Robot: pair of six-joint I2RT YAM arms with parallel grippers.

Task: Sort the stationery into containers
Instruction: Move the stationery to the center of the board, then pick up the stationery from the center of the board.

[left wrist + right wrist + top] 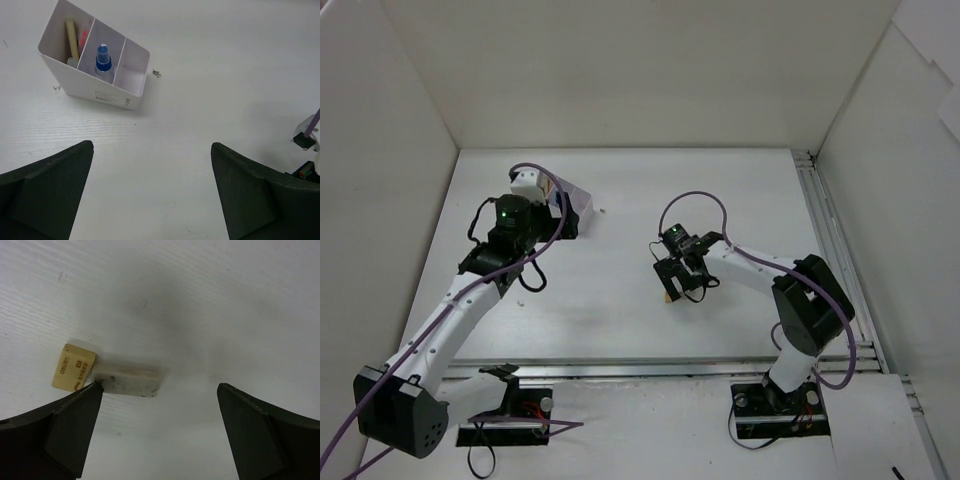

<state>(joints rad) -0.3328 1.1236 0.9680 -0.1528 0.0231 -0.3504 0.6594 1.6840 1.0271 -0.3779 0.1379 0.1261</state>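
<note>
The white box (131, 92) has three side-by-side compartments. A yellow pen (72, 40) and a pink one (83, 35) stand in the left one, and a blue-and-white tube (103, 62) in the middle one. The right one looks empty. In the top view the box (578, 203) is mostly hidden by my left gripper (563, 222). My left gripper (152, 190) is open and empty, short of the box. A white eraser (132, 380) and a tan one lie side by side on the table. My right gripper (160, 430) is open above them, the left fingertip (92, 392) at the white eraser's edge. The tan eraser also shows in the top view (670, 296), under my right gripper (672, 278).
White walls enclose the table on the left, back and right. A metal rail (830, 240) runs along the right side. Small dark specks (156, 74) lie beside the box. Part of the right arm (307, 140) shows at the right edge of the left wrist view.
</note>
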